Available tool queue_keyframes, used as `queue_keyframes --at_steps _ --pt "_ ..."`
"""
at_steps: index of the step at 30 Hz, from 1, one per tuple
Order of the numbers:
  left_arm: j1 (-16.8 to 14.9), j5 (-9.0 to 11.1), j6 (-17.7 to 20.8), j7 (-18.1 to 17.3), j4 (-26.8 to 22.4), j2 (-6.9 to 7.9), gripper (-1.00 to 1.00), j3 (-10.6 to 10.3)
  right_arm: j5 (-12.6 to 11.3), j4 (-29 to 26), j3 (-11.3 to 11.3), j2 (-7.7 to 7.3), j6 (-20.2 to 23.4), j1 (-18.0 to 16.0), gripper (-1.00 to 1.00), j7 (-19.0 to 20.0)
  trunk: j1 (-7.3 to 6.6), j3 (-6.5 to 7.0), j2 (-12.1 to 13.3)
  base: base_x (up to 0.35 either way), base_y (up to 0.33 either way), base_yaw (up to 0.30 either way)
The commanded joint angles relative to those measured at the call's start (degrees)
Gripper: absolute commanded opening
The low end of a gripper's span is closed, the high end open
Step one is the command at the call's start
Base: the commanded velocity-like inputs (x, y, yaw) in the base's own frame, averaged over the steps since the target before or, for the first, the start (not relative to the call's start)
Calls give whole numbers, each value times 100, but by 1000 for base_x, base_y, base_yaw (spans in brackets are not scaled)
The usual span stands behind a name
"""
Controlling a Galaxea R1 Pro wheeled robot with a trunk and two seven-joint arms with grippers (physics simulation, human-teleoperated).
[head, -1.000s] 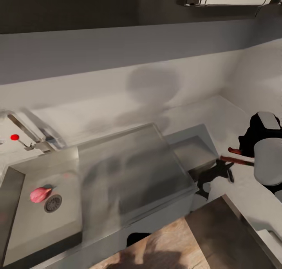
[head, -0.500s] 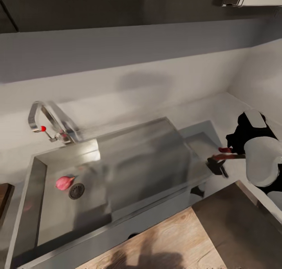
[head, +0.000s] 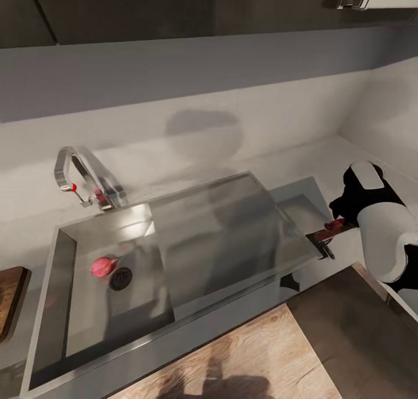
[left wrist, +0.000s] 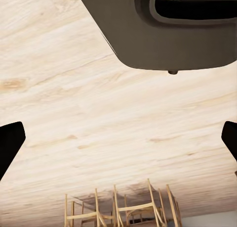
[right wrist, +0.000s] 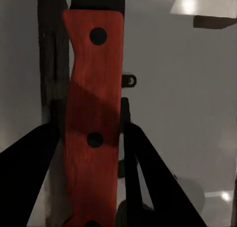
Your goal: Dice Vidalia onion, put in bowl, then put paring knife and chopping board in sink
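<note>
Looking down over the sink (head: 87, 306) from the head view: steel basin at the left, flat drainboard (head: 232, 225) to its right, chrome tap (head: 81, 173) with its red knob (head: 74, 187) behind the basin. Pinkish onion (head: 104, 265) down in the basin, lying just beside the dark drain (head: 121, 278), touching or nearly touching it. At the far left edge, a corner of the brown wooden board (head: 10, 300), resting on the countertop (head: 354, 155) just beside the sink.

Over on the right, right arm reaching in past the end of the drainboard, right gripper (head: 335, 224) clenched around the knife (head: 326, 231) by its reddish handle, dark blade pointing toward the drainboard's corner and hanging just above the counter. From the right wrist view, same story up close: red handle (right wrist: 94, 123) with dark rivets running lengthwise between the two dark fingers (right wrist: 29, 172), pinched tight.

Left wrist view: dark fingertips (left wrist: 10, 143) of the left gripper (left wrist: 118, 143) at the two side edges, spread wide with nothing between them, pale wood-plank floor (left wrist: 98, 113) beyond, wooden chairs (left wrist: 118, 207) in the distance, part of the robot's dark base (left wrist: 163, 34) above.
</note>
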Motion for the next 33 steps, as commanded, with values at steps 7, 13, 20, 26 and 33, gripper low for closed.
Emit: queue_keyframes --at_steps 7,13,20,26,33 --pt "4 3 -1 -5 -8 0 100 -4 49 -9 1855 -15 345 172 -100 1346 3 -8 -9 0 0 0" --pt "4 3 -1 -5 -11 0 100 -4 56 -9 2878 -26 349 231 -100 1917 3 17 -9 0 0 0" --pt "4 3 -1 -5 -11 0 100 -5 56 -19 3535 -46 333 234 -100 2279 3 81 -9 0 0 0" --pt "4 3 -1 -5 -12 0 100 -7 57 -167 3631 -61 339 233 -100 2297 3 137 -9 0 0 0" --pt "4 3 -1 -5 -12 0 100 -9 87 -511 4323 -62 337 233 -100 2304 3 202 -9 0 0 0"
